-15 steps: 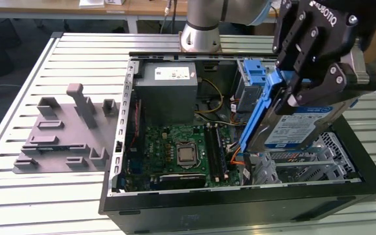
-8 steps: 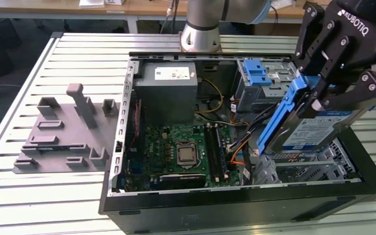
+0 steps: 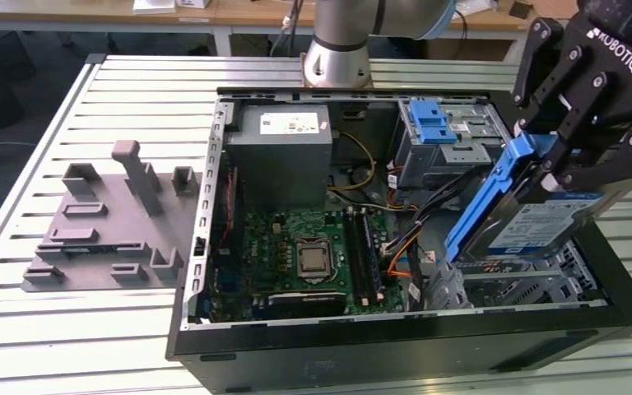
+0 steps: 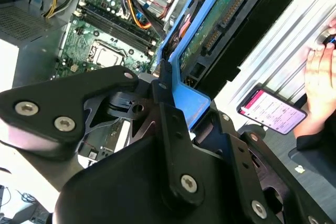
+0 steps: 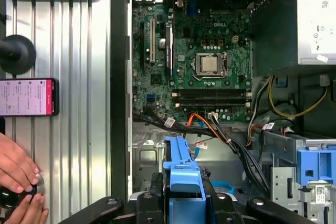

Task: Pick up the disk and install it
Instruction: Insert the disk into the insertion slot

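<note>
So my claw (image 3: pixel 566 174) is clamped down on the disk (image 3: pixel 530 226), grabbing it by its blue-railed edge. The disk hangs tilted, one end high, over the open computer case (image 3: pixel 404 350) on the exterior view's right. It's just above the metal bay (image 3: pixel 513 284) in the case's near corner and not seated yet; can't tell if the low end touches. The motherboard (image 3: pixel 305 251) lies further left. In the first wrist view a person's hand (image 5: pixel 18 169) rests on the surface (image 5: pixel 79 129) near a phone (image 5: pixel 27 97).

The disk (image 3: pixel 538 226), silver with blue rails, hangs steeply tilted.
</note>
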Available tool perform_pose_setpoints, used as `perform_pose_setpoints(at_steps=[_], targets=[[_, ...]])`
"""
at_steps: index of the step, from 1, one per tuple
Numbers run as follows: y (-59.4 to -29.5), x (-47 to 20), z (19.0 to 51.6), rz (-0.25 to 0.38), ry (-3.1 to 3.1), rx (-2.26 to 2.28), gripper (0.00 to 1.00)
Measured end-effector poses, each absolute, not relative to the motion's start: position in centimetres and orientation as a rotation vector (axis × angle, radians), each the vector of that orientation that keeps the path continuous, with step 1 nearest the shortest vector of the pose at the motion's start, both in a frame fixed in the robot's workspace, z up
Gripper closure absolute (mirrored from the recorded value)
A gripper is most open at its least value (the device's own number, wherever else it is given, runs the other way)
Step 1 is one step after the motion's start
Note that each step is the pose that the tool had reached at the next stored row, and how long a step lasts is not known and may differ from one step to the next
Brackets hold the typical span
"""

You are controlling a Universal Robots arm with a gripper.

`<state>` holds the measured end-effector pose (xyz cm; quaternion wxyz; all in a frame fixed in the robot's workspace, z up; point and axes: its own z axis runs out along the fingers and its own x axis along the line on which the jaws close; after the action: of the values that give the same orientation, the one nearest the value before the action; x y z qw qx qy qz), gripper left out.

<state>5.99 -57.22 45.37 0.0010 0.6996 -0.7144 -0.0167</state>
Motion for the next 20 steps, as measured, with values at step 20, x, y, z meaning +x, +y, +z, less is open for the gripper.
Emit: perform_pose_setpoints(at_steps=[20], targets=[[-57.2,7.6,43.8,-0.055,-2.239,2.202,0.64]])
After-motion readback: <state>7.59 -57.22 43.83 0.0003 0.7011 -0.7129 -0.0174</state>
